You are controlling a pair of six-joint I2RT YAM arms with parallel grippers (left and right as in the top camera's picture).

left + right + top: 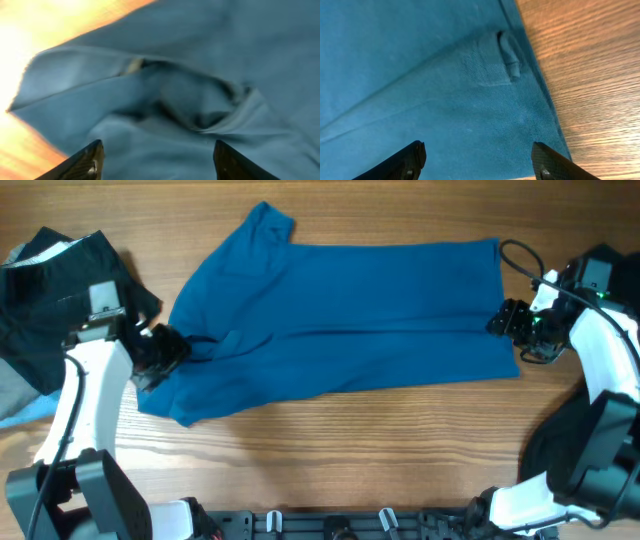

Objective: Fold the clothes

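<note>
Shirt (350, 310), royal blue, lies spread flat across the middle of the wooden surface (350, 450), long side running left to right. One sleeve (265, 222) sticks out at the top left. A lengthwise crease runs through the body, and the cloth looks doubled over along it. Black garments (50, 280) sit in a loose heap at the far left corner, apart from the shirt, behind the left arm.

Left pincer (165, 352) is at the shirt's left end, over bunched cloth. In the left wrist view its fingers (87, 160) stand well apart and nothing is clamped between them. Below them is rumpled blue fabric with a curved seam or collar edge (235, 107). The view is blurred, so I cannot tell if the tips touch the cloth. The surface shows as an orange glare at the left of that view.

Right pincer (508, 320) is at the shirt's right edge, about halfway along the hem. In the right wrist view its fingers (410, 160) are also spread, with nothing gripped. Smooth blue cloth fills the space under and ahead of them. A small raised pucker (509, 55) sits near the shirt's edge, with bare wood just right of it. The tips are not touching the fabric here.
</note>
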